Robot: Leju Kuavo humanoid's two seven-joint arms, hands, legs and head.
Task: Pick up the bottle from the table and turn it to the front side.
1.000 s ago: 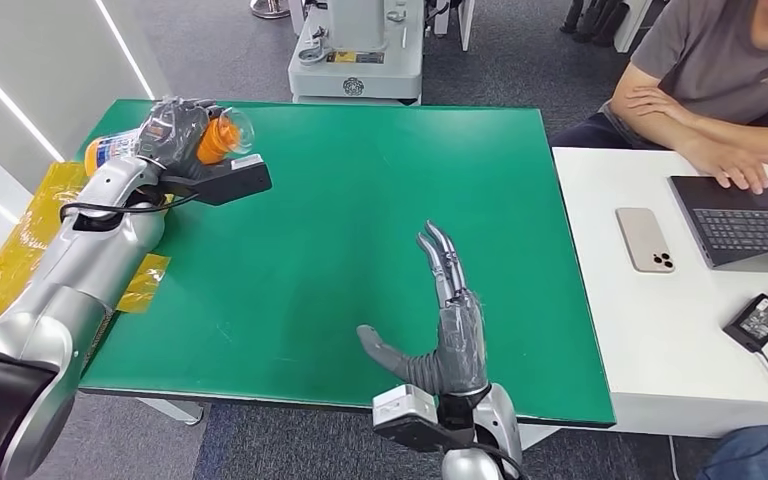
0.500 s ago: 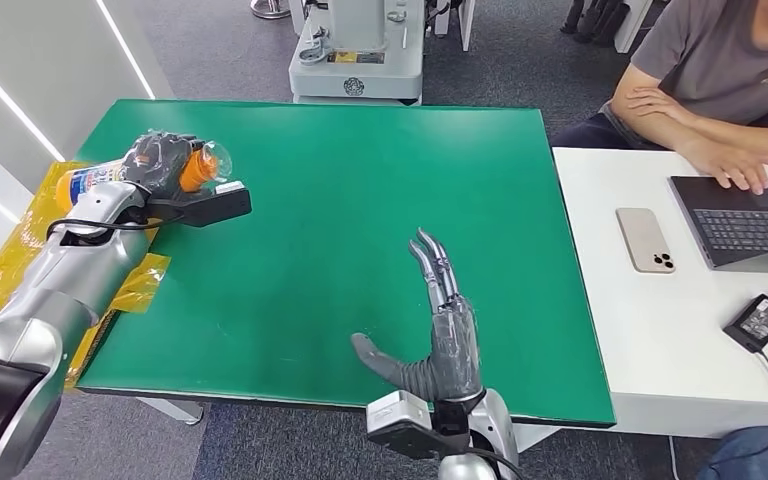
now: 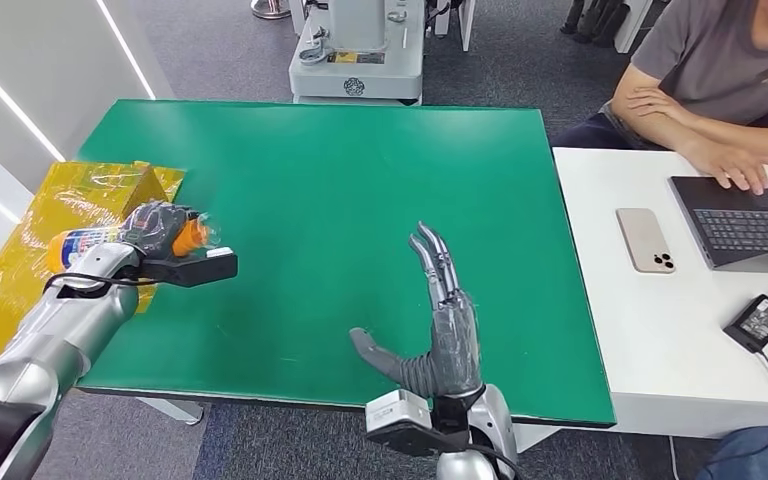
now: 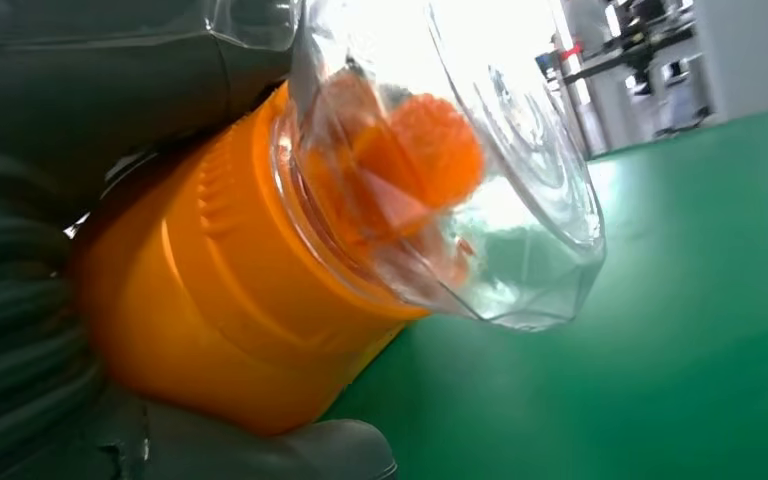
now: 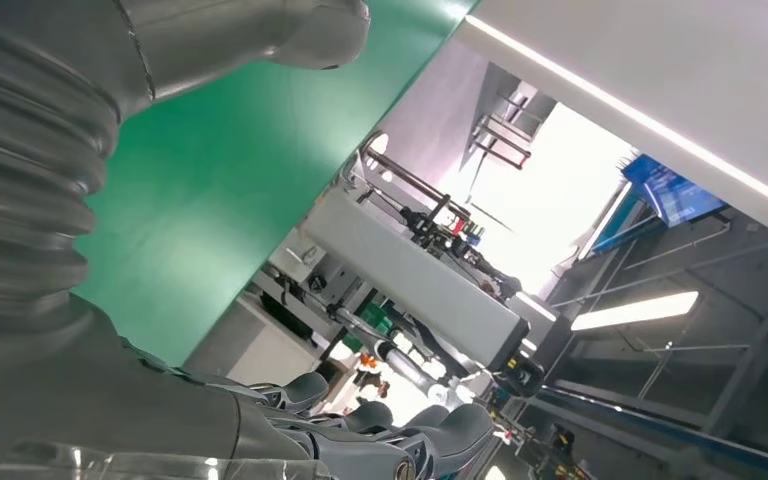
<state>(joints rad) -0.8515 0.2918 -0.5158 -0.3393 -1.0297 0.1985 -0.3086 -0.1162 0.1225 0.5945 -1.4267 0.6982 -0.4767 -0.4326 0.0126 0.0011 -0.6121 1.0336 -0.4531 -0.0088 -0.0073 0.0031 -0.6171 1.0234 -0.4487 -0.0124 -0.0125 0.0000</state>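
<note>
At the left edge of the green counter [image 3: 360, 180], the left hand [image 3: 153, 228] grips the bottle [image 3: 80, 243] on its side, orange neck and clear cap toward the middle. The right hand [image 3: 438, 330] hovers empty, fingers straight, thumb spread.

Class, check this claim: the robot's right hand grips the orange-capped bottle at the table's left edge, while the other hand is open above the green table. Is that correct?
Not quite. The head view shows the left hand gripping the bottle there; the right hand is the open one above the green table.
</note>
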